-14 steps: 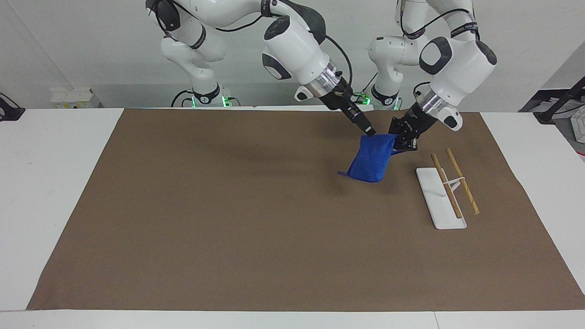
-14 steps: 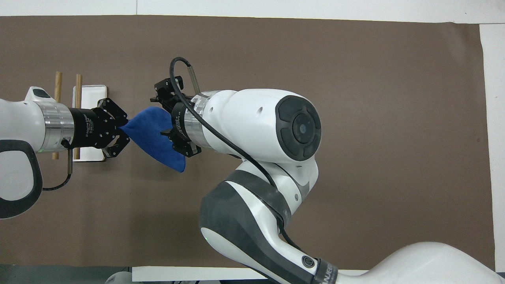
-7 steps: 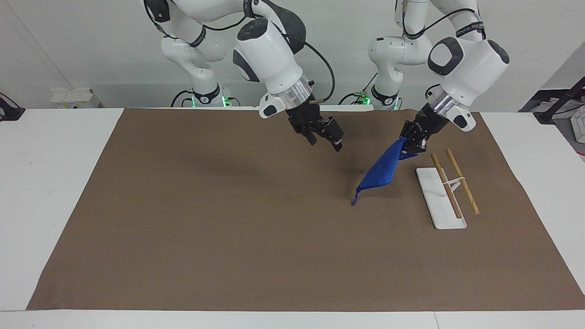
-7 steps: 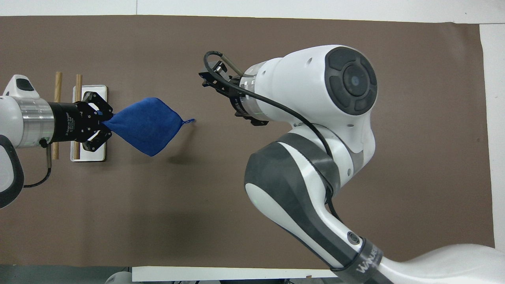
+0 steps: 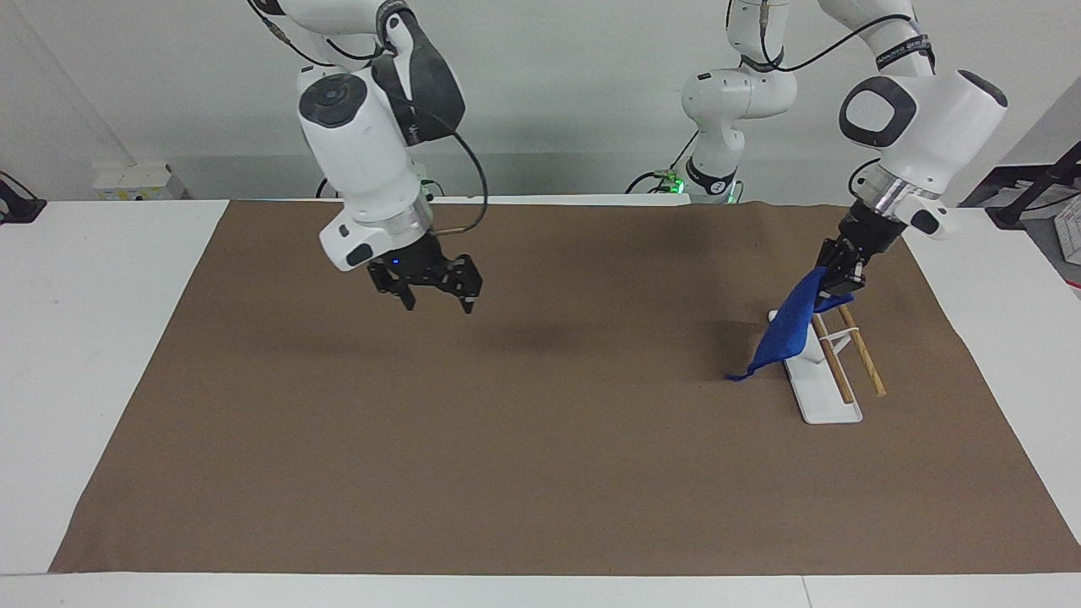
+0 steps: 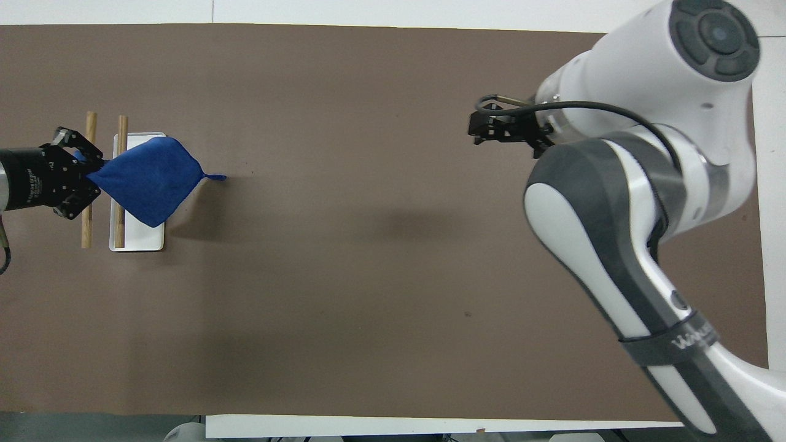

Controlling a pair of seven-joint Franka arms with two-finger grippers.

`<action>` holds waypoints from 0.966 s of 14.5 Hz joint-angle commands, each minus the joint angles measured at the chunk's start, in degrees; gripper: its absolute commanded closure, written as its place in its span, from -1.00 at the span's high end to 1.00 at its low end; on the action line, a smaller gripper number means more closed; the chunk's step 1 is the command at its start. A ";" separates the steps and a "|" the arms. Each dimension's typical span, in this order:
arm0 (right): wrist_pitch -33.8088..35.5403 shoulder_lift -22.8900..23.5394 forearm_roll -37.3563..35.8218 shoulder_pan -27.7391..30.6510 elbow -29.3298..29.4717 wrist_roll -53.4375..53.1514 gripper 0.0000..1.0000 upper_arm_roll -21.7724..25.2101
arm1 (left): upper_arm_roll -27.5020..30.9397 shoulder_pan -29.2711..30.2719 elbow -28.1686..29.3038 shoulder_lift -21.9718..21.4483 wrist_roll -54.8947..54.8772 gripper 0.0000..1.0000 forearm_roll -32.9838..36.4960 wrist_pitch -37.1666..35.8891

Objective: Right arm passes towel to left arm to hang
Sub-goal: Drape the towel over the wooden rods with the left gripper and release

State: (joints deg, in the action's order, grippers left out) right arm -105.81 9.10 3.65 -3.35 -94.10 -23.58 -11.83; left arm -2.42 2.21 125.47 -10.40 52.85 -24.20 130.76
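Your surface (image 5: 540, 473) carries a brown mat, and a white rack (image 5: 817, 384) with two wooden rods sits right of centre in the facing view. Above that rack hangs the towel (image 5: 790, 333), pinched by one corner in the closed left tool (image 5: 832, 279). Your right tool (image 5: 435, 291), fingers spread and empty, hovers left of centre.

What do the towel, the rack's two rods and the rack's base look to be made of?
Towel: soft cloth, matte bright blue, hanging limp from the left gripper over the rack. Rods: apparently wood, light brown with faint grain, unpainted. Base: smooth flat white slab, likely plastic or painted board; which one is unclear. The right gripper waits open over the brown mat.
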 commanded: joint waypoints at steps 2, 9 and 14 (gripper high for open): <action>7.71 -5.05 -4.61 -0.96 -2.32 6.00 0.98 8.38 | -0.48 4.37 -1.19 1.78 -12.12 -1.00 0.82 3.35; 16.95 -9.54 -4.71 -0.17 -1.35 25.22 0.98 20.00 | -0.39 7.89 -4.45 3.63 -14.53 -1.00 6.17 5.29; 18.36 -9.54 -4.71 0.01 0.32 32.02 0.98 21.85 | -0.39 10.09 -3.92 4.94 -14.61 -1.00 6.80 8.62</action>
State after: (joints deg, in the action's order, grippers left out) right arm -88.09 -0.19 -0.22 -3.35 -93.90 7.01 10.23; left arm -2.28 11.56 121.81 -6.86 38.48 -18.40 137.26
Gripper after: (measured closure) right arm 0.009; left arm 0.982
